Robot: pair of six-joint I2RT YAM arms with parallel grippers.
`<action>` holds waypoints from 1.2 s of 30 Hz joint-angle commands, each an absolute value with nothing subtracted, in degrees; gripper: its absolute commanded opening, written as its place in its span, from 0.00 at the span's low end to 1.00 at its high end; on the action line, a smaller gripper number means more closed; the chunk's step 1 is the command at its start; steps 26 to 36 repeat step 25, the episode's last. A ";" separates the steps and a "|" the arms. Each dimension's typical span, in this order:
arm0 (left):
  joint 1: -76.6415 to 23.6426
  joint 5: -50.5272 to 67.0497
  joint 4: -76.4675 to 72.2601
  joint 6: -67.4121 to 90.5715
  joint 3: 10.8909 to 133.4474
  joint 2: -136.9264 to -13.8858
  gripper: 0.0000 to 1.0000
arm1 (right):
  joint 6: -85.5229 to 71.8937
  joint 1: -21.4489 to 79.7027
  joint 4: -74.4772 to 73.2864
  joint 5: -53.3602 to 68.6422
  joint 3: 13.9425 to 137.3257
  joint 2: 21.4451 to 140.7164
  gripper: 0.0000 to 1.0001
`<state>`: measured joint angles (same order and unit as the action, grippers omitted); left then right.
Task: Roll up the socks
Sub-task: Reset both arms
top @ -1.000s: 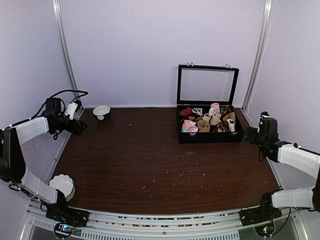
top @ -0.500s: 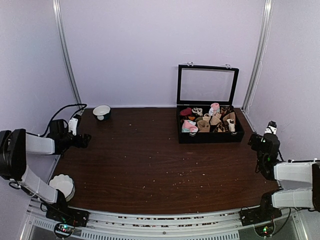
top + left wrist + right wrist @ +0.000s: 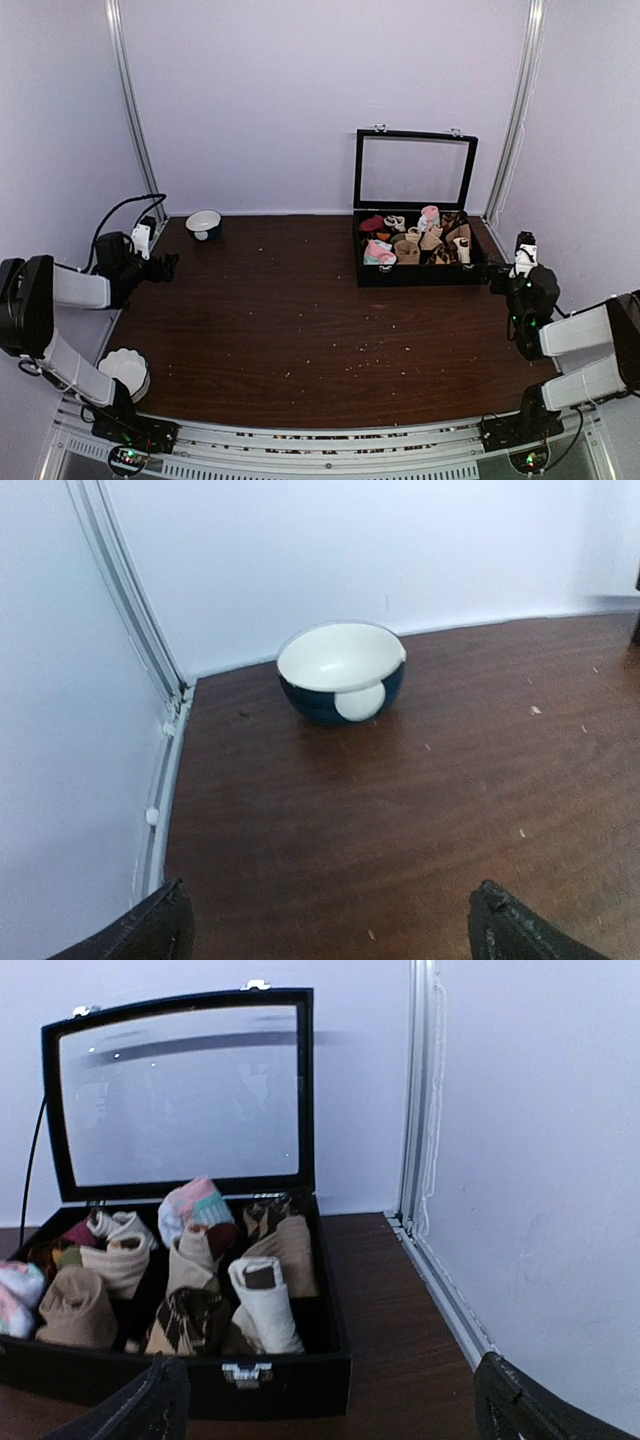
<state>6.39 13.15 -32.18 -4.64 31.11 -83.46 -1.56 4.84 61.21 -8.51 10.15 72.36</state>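
Observation:
Several rolled socks stand in the black box (image 3: 420, 276) at the back right. Among them are tan-beige rolls: one with a pale top (image 3: 118, 1256) and a plain one (image 3: 76, 1306). Which roll is the task's pair I cannot tell. My right gripper (image 3: 499, 278) hovers low just right of the box, open and empty; its wrist view looks into the box (image 3: 290, 1388) between the wide-apart fingertips (image 3: 160, 1408). At the table's left edge my left gripper (image 3: 168, 264) is open and empty too, facing a blue-and-white bowl (image 3: 340, 672).
The box's glass lid (image 3: 415, 170) stands upright. A pink-and-white roll (image 3: 196, 1206) and a whitish roll (image 3: 268, 1305) sit in the box. The bowl (image 3: 203, 223) is at the back left, a white dish (image 3: 126, 372) at the near left. Walls close in on both sides.
Both arms have stayed at the table's sides. The right gripper has turned to face the box. Both grippers stay open and empty.

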 commanded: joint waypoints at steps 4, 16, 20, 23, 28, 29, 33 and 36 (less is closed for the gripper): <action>4.65 12.82 -68.05 -6.37 12.18 -80.72 0.98 | -0.64 4.88 67.58 -10.53 11.88 78.30 1.00; 5.84 8.88 -59.68 -2.90 18.40 -81.78 0.98 | -1.05 4.66 62.18 -10.41 14.30 77.66 1.00; 5.89 8.88 -59.62 -2.87 18.39 -81.76 0.98 | -1.25 4.68 61.69 -10.25 14.53 77.81 1.00; 5.86 8.88 -59.63 -2.90 18.37 -81.80 0.98 | -1.24 4.68 61.76 -10.28 14.58 77.88 1.00; 5.88 8.89 -59.66 -2.90 18.35 -81.82 0.98 | -1.10 4.66 62.18 -10.28 14.40 77.81 1.00; 5.88 8.89 -59.66 -2.90 18.35 -81.82 0.98 | -1.10 4.66 62.18 -10.28 14.40 77.81 1.00; 5.88 8.89 -59.66 -2.90 18.35 -81.82 0.98 | -1.10 4.66 62.18 -10.28 14.40 77.81 1.00; 5.88 8.89 -59.66 -2.90 18.35 -81.82 0.98 | -1.10 4.66 62.18 -10.28 14.40 77.81 1.00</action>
